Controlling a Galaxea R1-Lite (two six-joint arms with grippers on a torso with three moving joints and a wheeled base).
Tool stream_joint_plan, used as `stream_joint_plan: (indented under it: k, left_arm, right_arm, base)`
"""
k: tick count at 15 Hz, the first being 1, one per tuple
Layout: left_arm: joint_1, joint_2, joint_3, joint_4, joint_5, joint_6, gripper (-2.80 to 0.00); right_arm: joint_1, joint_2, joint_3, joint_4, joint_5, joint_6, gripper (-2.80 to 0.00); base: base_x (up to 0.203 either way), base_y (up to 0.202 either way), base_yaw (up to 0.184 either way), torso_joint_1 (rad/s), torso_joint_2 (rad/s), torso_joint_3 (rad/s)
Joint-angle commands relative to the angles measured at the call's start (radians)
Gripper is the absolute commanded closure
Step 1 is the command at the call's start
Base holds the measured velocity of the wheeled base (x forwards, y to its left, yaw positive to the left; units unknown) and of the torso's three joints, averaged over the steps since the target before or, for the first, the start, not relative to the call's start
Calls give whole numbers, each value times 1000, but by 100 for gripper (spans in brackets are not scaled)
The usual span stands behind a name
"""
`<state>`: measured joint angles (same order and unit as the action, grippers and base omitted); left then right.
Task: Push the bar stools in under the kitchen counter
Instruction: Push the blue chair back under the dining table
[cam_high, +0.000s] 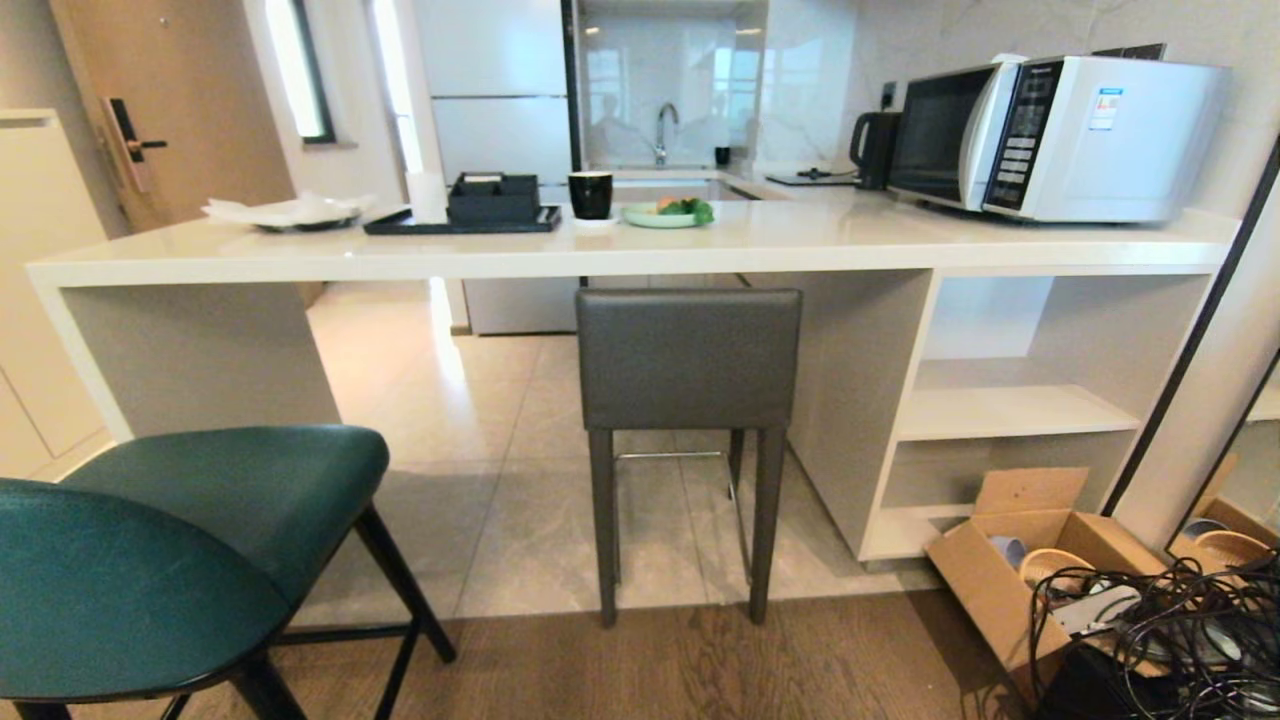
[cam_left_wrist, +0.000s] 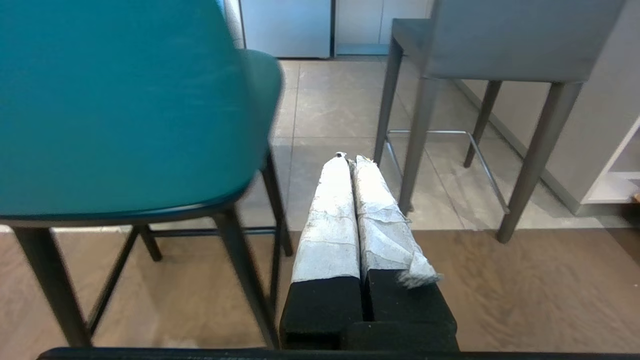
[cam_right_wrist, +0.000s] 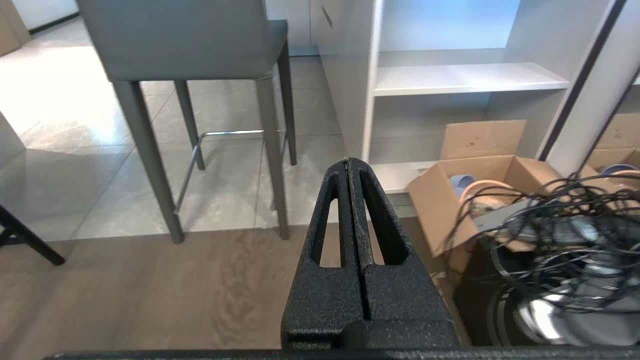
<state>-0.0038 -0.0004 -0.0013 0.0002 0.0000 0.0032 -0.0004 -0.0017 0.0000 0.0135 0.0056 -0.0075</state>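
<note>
While both sets of jaws are pressed together on nothing, the left gripper (cam_left_wrist: 350, 159), its fingers (cam_left_wrist: 330, 220) wrapped in white tape, is held low above the wood floor (cam_left_wrist: 525, 295), just beside the teal stool (cam_left_wrist: 120, 110); the right gripper (cam_right_wrist: 348, 162), bare and black, is pointed toward the white shelves (cam_right_wrist: 465, 77), with the grey stool (cam_right_wrist: 190, 40) seen to one side and a cardboard box (cam_right_wrist: 450, 195) to the other. Neither arm is seen in the head view.

The grey stool (cam_high: 688, 360), square-backed, is seen standing on the tile at the kitchen counter (cam_high: 640, 255), the top of its back just below the slab edge and its seat under the top. The teal stool (cam_high: 200, 540), with thin black legs, is seen near the camera at the left, well apart from the counter and not under it.

On the slab a microwave (cam_high: 1060, 135), a black kettle (cam_high: 876, 148), a black cup (cam_high: 590, 194), a green plate of food (cam_high: 662, 215) and a black tray (cam_high: 460, 222) are set out. A tangle of black cables (cam_high: 1170, 630) is piled beside the open box (cam_high: 1010, 580) on the floor at the right.
</note>
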Motion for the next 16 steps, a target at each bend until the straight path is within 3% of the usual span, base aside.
stream_joint_plan:
  k: [1, 16]
  left_arm:
    - [1, 2, 0, 0, 0, 0, 0]
    - [2, 2, 0, 0, 0, 0, 0]
  right_arm:
    - [0, 2, 0, 0, 1, 0, 0]
    - [0, 2, 0, 0, 1, 1, 0]
  base:
    - [0, 204, -2, 6, 2, 0]
    - [0, 187, -1, 3, 3, 3]
